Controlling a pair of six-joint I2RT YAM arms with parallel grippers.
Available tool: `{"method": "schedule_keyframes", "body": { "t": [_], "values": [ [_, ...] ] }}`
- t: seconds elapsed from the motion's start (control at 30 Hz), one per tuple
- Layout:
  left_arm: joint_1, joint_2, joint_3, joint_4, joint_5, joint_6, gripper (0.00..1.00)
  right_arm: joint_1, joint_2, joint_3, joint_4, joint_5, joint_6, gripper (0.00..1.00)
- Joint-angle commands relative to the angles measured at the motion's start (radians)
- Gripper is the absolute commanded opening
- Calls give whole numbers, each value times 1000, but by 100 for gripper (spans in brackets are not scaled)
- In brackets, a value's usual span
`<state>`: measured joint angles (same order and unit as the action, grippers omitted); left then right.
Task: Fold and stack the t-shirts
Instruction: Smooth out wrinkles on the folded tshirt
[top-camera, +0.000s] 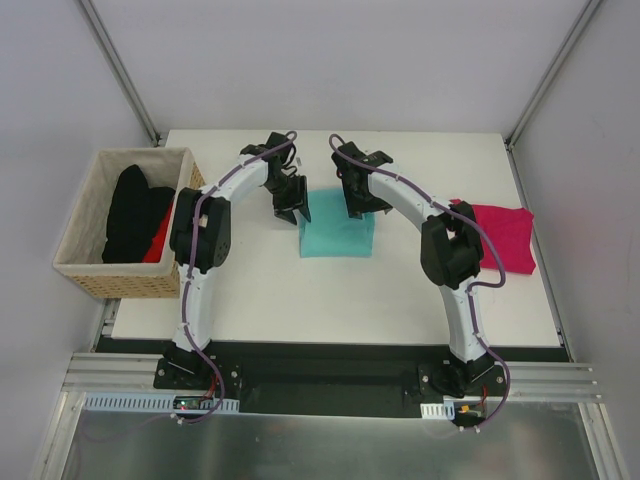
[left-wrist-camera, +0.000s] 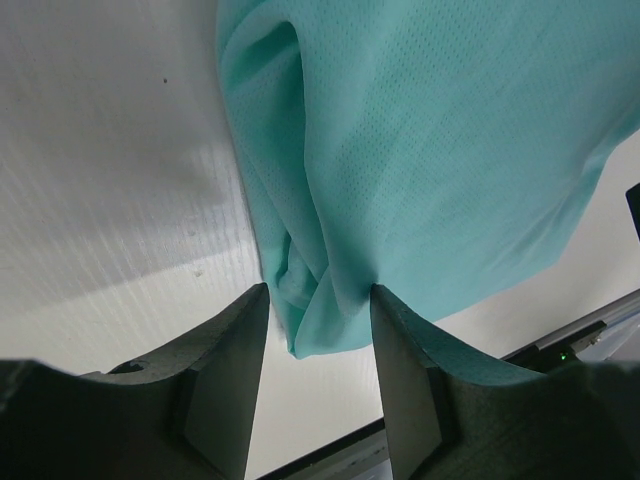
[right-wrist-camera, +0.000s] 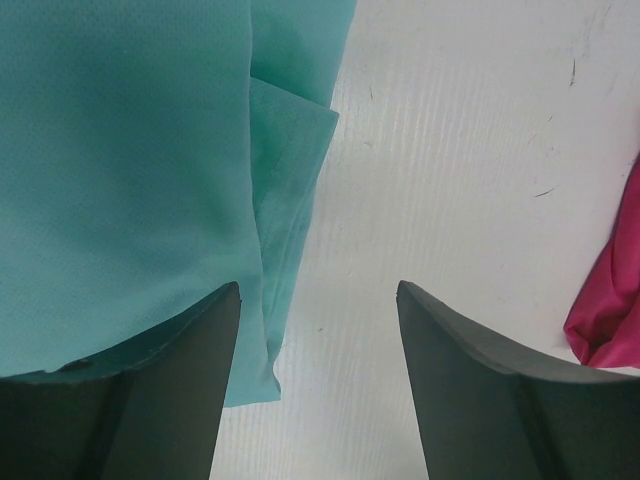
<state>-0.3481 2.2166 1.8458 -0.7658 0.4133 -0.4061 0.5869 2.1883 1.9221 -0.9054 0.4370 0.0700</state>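
The teal-green t-shirt (top-camera: 338, 238) lies as a compact rectangle on the table (top-camera: 330, 300), about midway between its left and right edges and toward the far edge, so this shirt's folding looks nearly or wholly done. Both arms hang over the shirt's far side. The left gripper (left-wrist-camera: 318, 295) has its jaws partly apart, astride a bunched corner of the cloth without visibly pinching it. The right gripper (right-wrist-camera: 320, 290) stands wide, one finger over the shirt's layered side hem and the other over bare table. The next move probably calls for both jaws to close on the cloth together, for a last fold or a carry to the stack. The magenta-pink t-shirt (top-camera: 508, 238) sits folded by the right edge. Black t-shirts (top-camera: 130, 215) wait in the woven basket (top-camera: 80, 210) just off the left edge. The tabletop is matte white with faint scuffs, enclosed by pale walls.
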Motion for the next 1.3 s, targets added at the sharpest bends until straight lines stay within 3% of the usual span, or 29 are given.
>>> {"method": "schedule_keyframes", "body": {
  "t": [0.0, 1.27],
  "values": [
    [-9, 14, 52, -7, 28, -5, 45, -7, -21, 49, -24, 9, -1, 67],
    [43, 94, 76, -10, 61, 6, 45, -22, 54, 126, -64, -64, 20, 67]
  ]
}}
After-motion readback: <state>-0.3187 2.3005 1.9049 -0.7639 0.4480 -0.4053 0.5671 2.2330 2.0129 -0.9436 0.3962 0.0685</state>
